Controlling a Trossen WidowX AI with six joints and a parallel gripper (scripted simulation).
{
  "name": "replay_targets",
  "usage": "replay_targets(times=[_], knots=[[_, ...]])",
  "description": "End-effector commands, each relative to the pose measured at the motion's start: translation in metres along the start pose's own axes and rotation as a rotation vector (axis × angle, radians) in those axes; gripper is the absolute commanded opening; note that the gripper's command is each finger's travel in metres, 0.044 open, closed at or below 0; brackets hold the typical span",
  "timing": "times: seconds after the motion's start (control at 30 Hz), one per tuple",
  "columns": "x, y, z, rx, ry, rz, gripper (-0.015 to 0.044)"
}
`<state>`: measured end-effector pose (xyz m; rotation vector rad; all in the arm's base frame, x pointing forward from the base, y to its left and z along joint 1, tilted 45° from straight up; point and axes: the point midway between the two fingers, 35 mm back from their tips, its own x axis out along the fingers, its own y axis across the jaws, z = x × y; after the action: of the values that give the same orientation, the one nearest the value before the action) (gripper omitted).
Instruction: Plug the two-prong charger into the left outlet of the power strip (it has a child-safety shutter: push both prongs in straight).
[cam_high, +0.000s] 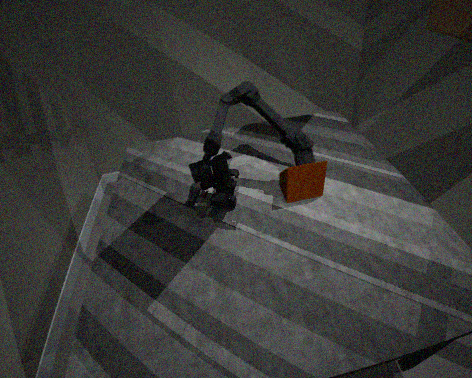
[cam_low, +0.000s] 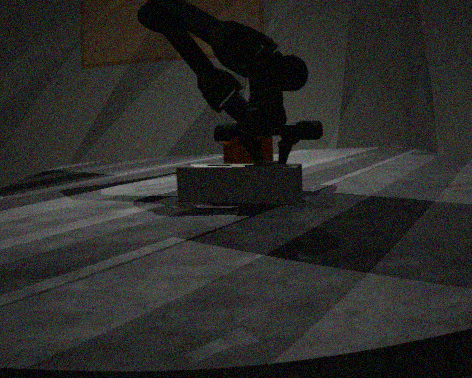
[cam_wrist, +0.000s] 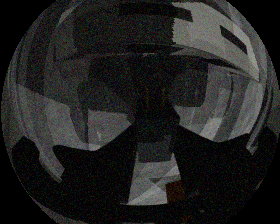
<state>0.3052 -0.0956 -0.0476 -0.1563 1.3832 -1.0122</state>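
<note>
The power strip is a grey box on the table. In the wrist view it crosses the top, its right part pale with dark slots and its left part in deep shadow. In the top view the gripper mostly hides it. My gripper is shut on the dark charger, which shows between the fingertips in the wrist view with faint prongs pointing toward the strip. In the exterior view the fingertips are low, at the height of the strip's top edge and behind it. Whether the prongs touch the strip is too dark to tell.
An orange block stands on the table near the arm's base, behind the strip in the exterior view. An orange panel is in the background. Striped light and dark shadows cover the table.
</note>
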Motion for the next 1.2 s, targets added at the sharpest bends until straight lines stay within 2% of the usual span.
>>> replay_targets(times=[0.0, 1.17], knots=[[0.000, 0.001, 0.007, 0.009, -0.003, -0.001, 0.0000], [-0.001, 0.002, 0.022, 0.030, -0.003, -0.001, 0.0000]])
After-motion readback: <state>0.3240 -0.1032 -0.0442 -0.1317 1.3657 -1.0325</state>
